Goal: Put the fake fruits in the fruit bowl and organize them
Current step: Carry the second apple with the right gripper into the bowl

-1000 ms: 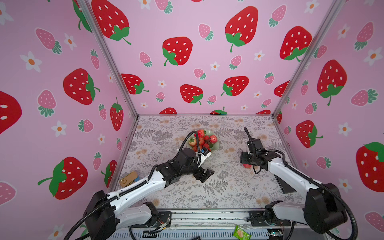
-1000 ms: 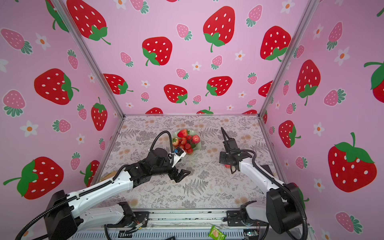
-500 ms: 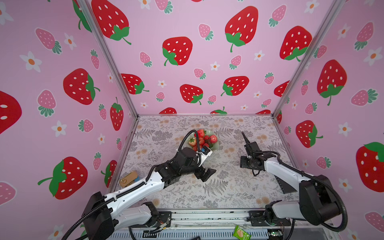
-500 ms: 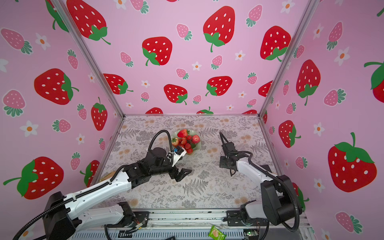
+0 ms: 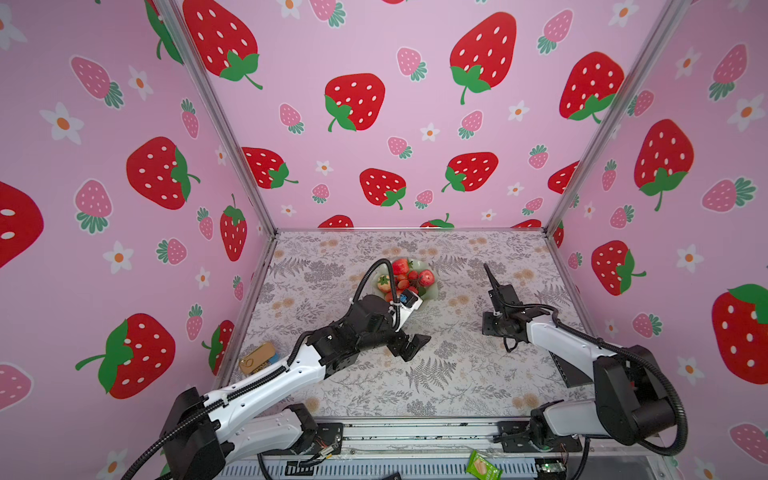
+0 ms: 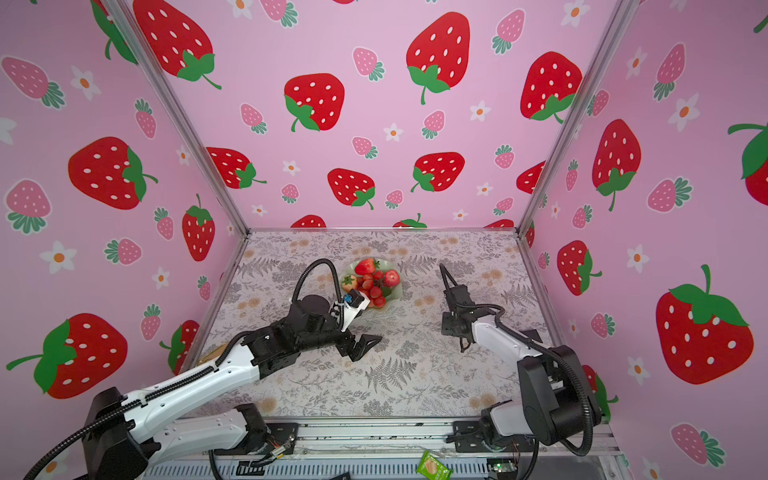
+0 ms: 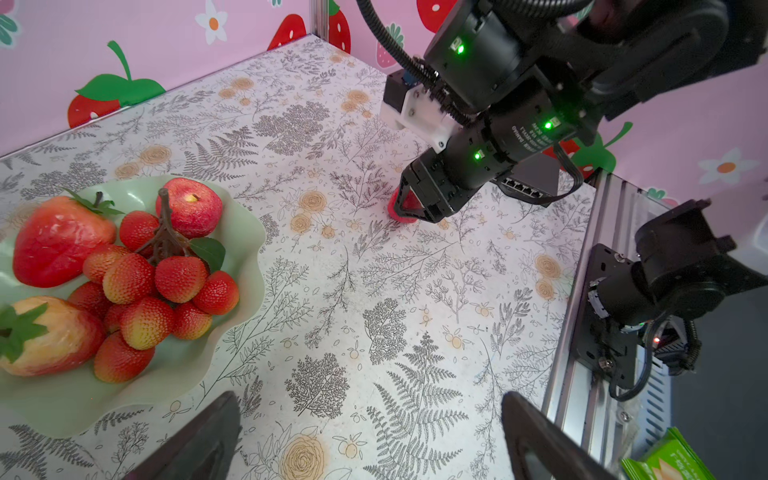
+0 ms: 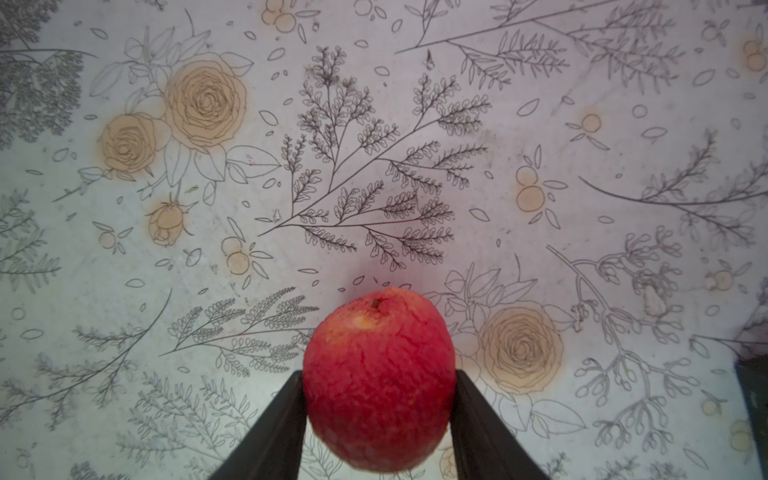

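Right wrist view: the apple (image 8: pixel 378 378) is clamped between the right gripper's (image 7: pixel 409 210) fingers (image 8: pixel 286 415), which press on both its sides. It is down at the floral table (image 8: pixel 374 166), well to the right of the bowl (image 7: pixel 178 365). The bowl holds a strawberry (image 7: pixel 58 241), a paler strawberry (image 7: pixel 45 336), the red cluster (image 7: pixel 166 282) and a second apple (image 7: pixel 189 205). The left gripper (image 5: pixel 409 347) hangs near the bowl's front side, jaws spread wide and empty.

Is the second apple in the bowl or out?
In. The other apple is at the table, apart from the fruit bowl, gripped by the right gripper.
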Controlling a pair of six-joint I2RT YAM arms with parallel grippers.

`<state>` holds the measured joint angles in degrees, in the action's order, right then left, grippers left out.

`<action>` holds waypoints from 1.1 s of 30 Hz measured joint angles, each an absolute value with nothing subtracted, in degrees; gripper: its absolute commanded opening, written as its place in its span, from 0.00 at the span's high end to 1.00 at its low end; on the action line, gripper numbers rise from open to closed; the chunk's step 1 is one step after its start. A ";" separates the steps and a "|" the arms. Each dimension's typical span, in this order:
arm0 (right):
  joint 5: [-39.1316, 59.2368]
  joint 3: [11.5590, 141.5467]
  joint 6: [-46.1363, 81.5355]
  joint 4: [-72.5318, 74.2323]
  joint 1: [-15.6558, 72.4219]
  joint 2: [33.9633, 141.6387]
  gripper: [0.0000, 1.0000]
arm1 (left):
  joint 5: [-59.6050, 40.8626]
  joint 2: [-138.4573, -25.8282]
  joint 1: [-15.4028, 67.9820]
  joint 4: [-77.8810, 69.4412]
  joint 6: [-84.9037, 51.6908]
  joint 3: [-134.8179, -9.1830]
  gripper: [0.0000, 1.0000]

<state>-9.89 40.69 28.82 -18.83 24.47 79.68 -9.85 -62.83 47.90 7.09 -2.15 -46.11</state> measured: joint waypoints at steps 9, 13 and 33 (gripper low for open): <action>-1.43 36.32 23.83 -8.40 28.12 73.12 0.57 | -2.50 -56.82 46.44 10.20 -2.28 -46.11 0.01; 3.81 36.10 21.98 1.69 34.59 70.61 0.56 | -0.38 -53.74 43.68 12.25 -3.31 -45.78 0.01; 12.27 46.98 13.50 38.72 48.88 99.11 0.55 | 1.52 -45.65 34.63 20.84 -9.08 -43.70 0.01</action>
